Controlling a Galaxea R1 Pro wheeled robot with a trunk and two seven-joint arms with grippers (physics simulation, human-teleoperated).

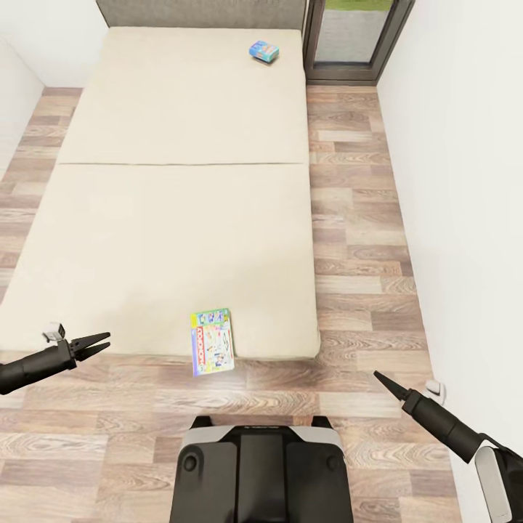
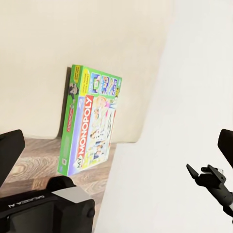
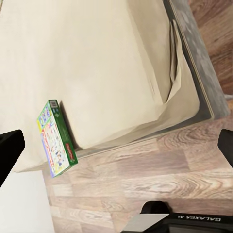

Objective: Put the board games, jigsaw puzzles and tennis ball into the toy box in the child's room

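Your nearest target, the Monopoly box, lies on the bed's near edge, its end hanging past the mattress over the wood floor. A small blue box sits far off by the headboard, near the glass door. Your left gripper hovers left of the Monopoly box, fingers slightly spread, empty. Your right gripper hangs over floor to its right, fingers spread wide open.
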